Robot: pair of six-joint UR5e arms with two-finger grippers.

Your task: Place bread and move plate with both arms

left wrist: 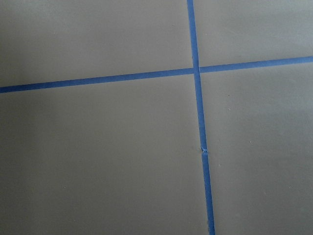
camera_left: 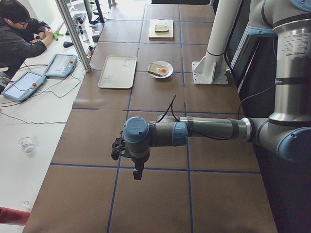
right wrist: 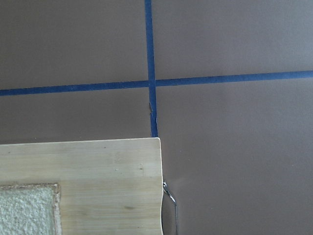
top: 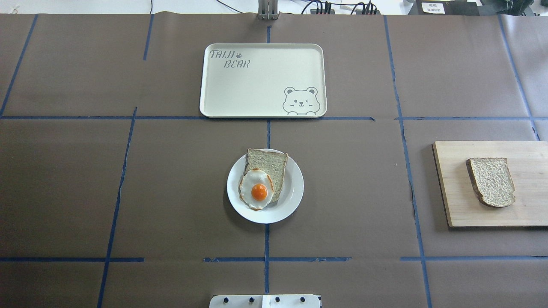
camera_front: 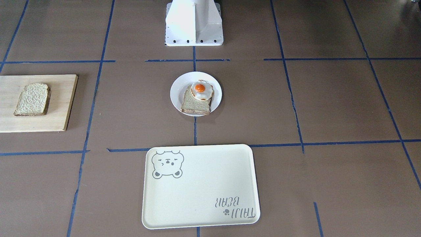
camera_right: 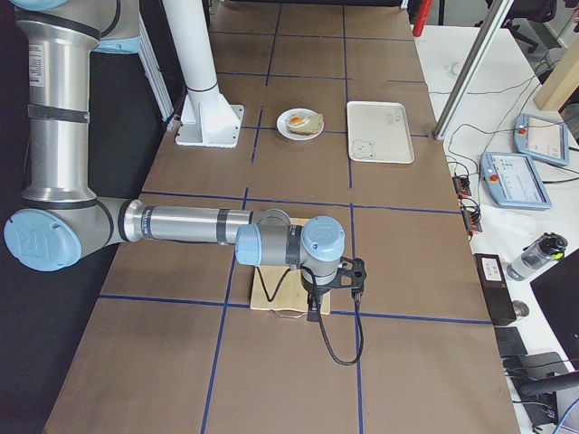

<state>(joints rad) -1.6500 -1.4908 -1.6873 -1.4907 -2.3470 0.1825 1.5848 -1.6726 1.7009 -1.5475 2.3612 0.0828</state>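
Note:
The bread point(top: 491, 181), a coarse tan slice with a brown crust, lies on a wooden board point(top: 454, 184) at the table's right end. It also shows in the front view point(camera_front: 32, 99) and as a corner in the right wrist view point(right wrist: 27, 208). The white plate point(top: 293, 192) sits mid-table and holds a paler slice point(top: 269, 164) topped with a fried egg point(top: 257, 190). My right gripper point(camera_right: 314, 312) hangs above the board's edge. My left gripper point(camera_left: 138, 172) hangs over bare table at the far left end. I cannot tell whether either is open or shut.
A cream bear tray point(top: 261, 81) lies beyond the plate, away from the robot. The white base point(camera_front: 194, 23) stands behind the plate. An operator point(camera_left: 19, 39) sits at the side desk with tablets and cables. Blue tape lines cross the brown table.

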